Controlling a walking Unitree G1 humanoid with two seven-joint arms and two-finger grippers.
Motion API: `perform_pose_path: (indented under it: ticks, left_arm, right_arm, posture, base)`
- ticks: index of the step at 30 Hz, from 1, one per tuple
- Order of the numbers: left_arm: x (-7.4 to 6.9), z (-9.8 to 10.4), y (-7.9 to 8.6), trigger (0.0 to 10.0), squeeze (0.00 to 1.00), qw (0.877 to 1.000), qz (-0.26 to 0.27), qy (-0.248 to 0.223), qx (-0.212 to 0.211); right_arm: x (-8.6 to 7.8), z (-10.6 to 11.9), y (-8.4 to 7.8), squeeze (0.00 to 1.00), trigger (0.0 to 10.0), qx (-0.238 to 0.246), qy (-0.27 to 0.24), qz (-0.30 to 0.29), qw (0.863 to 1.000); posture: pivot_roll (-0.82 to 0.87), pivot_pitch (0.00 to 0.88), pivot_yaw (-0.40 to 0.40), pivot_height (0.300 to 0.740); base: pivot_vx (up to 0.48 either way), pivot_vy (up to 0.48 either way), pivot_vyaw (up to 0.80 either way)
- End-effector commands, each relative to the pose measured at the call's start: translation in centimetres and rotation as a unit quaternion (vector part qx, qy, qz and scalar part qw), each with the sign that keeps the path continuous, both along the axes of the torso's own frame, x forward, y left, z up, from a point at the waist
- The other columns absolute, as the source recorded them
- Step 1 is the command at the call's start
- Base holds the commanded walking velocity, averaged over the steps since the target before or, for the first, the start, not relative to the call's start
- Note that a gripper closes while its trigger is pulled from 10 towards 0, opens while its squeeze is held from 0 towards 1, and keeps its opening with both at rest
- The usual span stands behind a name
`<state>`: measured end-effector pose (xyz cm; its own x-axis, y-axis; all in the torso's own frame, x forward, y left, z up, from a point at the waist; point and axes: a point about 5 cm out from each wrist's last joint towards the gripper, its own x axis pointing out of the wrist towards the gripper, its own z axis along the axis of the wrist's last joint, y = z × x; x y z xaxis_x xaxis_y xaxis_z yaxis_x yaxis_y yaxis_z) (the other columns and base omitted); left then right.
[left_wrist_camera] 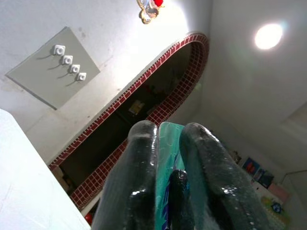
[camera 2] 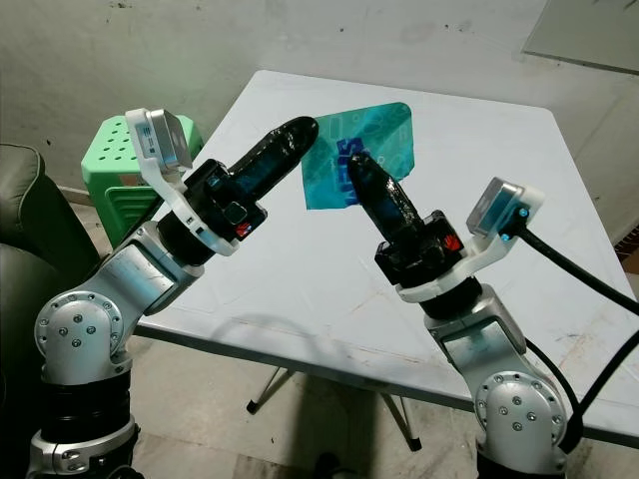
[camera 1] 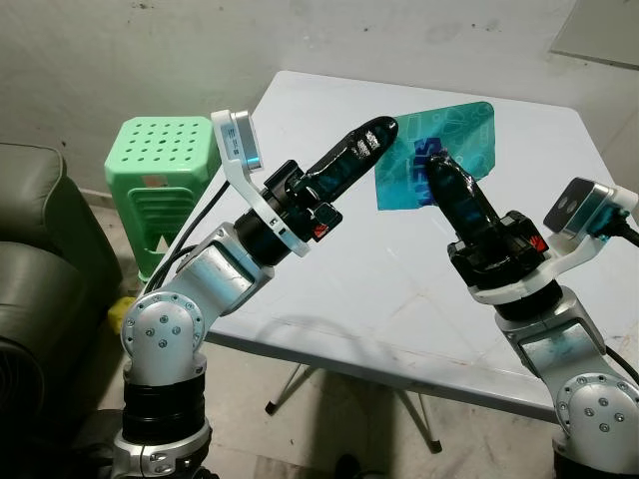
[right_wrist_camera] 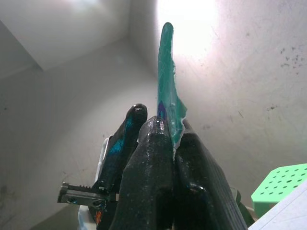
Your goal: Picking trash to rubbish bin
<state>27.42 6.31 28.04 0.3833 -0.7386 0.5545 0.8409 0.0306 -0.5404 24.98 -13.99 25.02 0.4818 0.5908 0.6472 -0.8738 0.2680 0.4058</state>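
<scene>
A teal plastic wrapper [camera 1: 454, 135] with blue lettering is held up in the air above the white table [camera 1: 399, 299]. My right gripper [camera 1: 439, 165] is shut on its lower edge; in the right wrist view the wrapper [right_wrist_camera: 165, 62] rises out from between the pressed fingers [right_wrist_camera: 148, 158]. My left gripper [camera 1: 384, 128] reaches in from the left and meets the wrapper's upper left corner. In the left wrist view its fingers [left_wrist_camera: 139, 158] stand slightly apart, with the wrapper [left_wrist_camera: 168, 143] showing in the gap.
A green plastic stool [camera 1: 160, 160] stands left of the table. A dark sofa [camera 1: 30, 269] sits at the far left. A grey wall runs behind the table, and folding legs [camera 1: 290, 389] show under its near edge.
</scene>
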Motion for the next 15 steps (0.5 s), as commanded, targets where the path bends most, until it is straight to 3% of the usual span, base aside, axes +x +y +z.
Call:
perform_pose_path:
  ticks: [1,11,15]
  left_arm:
    - [-0.4,0.2,-0.1,10.0,1.00,1.000,-0.003,-0.015,0.004]
    - [-0.2,0.0,0.1,10.0,1.00,1.000,0.006,-0.015,0.008]
    - [0.6,-0.6,0.5,10.0,1.00,0.999,0.043,-0.006,0.029]
  right_arm:
    - [-0.4,0.4,-0.1,0.00,0.0,-0.002,-0.015,0.001,1.000]
    - [-0.2,0.2,0.0,0.00,0.0,-0.003,-0.011,-0.004,1.000]
    - [0.3,-0.1,-0.4,0.00,0.0,-0.008,0.001,-0.037,0.999]
  posture:
    - [-0.07,0.127,-0.047,0.740]
    - [-0.07,0.113,-0.048,0.740]
    - [-0.07,0.104,-0.047,0.740]
  base:
    - [0.000,0.000,0.00]
    - [0.000,0.000,0.00]
    - [0.000,0.000,0.00]
